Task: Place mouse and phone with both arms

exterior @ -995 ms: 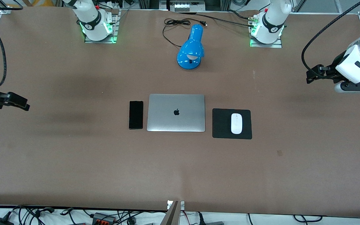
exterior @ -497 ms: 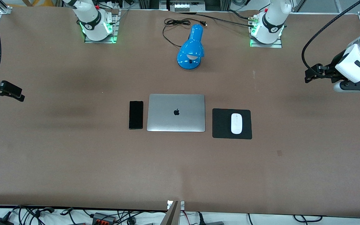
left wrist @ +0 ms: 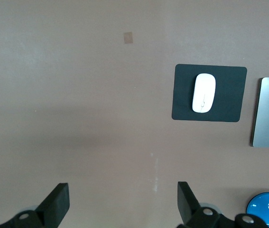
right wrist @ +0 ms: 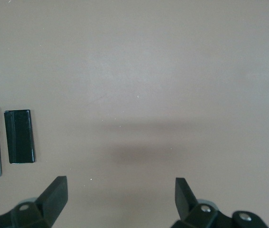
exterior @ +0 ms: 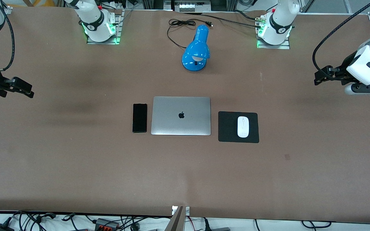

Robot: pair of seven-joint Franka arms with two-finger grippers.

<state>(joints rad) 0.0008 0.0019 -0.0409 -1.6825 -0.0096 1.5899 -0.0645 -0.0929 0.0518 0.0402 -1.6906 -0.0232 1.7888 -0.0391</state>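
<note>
lying flat at the middle of the brown table (exterior: 75, 166), the closed silver laptop with a black logo (exterior: 181, 115) has the slim black rectangular phone with a glossy face (exterior: 139, 117) just beside it toward the right arm's end, the phone's long edges parallel to the laptop's short edges and a thin gap between them. toward the left arm's end, a black square pad (exterior: 228, 127) lies near the laptop, and the small white oval mouse with a thin centre line (exterior: 243, 126) rests on the pad, off-centre on it toward the left arm's end. a bright blue desk lamp with a black cord (exterior: 197, 51) stands farther from the front camera than the laptop, between the two arm bases. the left gripper (exterior: 320, 78) hangs over bare table at the left arm's end, well apart from the mouse, its black fingers (left wrist: 56, 204) spread wide with nothing between them. the right gripper (exterior: 27, 90) hangs over bare table at the right arm's end, well apart from the phone, its fingers (right wrist: 53, 192) likewise spread and empty.
</note>
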